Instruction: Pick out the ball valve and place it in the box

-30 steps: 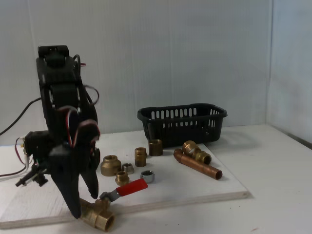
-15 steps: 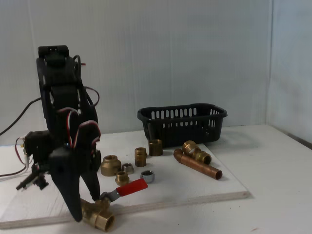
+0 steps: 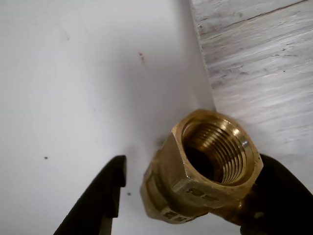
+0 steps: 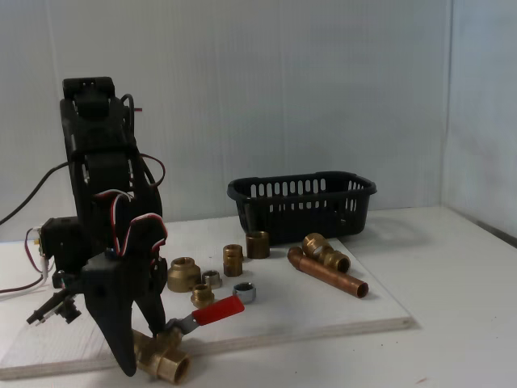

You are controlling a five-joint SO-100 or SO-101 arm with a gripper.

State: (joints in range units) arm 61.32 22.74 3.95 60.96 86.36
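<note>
A: What does the setup rest on?
B: A white tabletop [image 4: 460, 267] with a pale wooden board [image 4: 323, 311] on it; plain white walls [image 4: 283, 89] behind and at the right.
A: Left to right, in the fixed view?
B: The black arm [image 4: 101, 202] at the board's front left corner, its gripper [image 4: 141, 349] down over the valve [image 4: 166, 358], which lies at the board's front edge, red handle [image 4: 216, 310] pointing right. Then small brass fittings [image 4: 184, 274], a copper pipe [image 4: 327, 273], and the box [image 4: 303, 204] at the back edge.
A: The jaws?
B: Spread, one finger [image 3: 98, 203] on each side of the valve body [image 3: 205, 166]; in the wrist view the left one stands clear of it.
</note>
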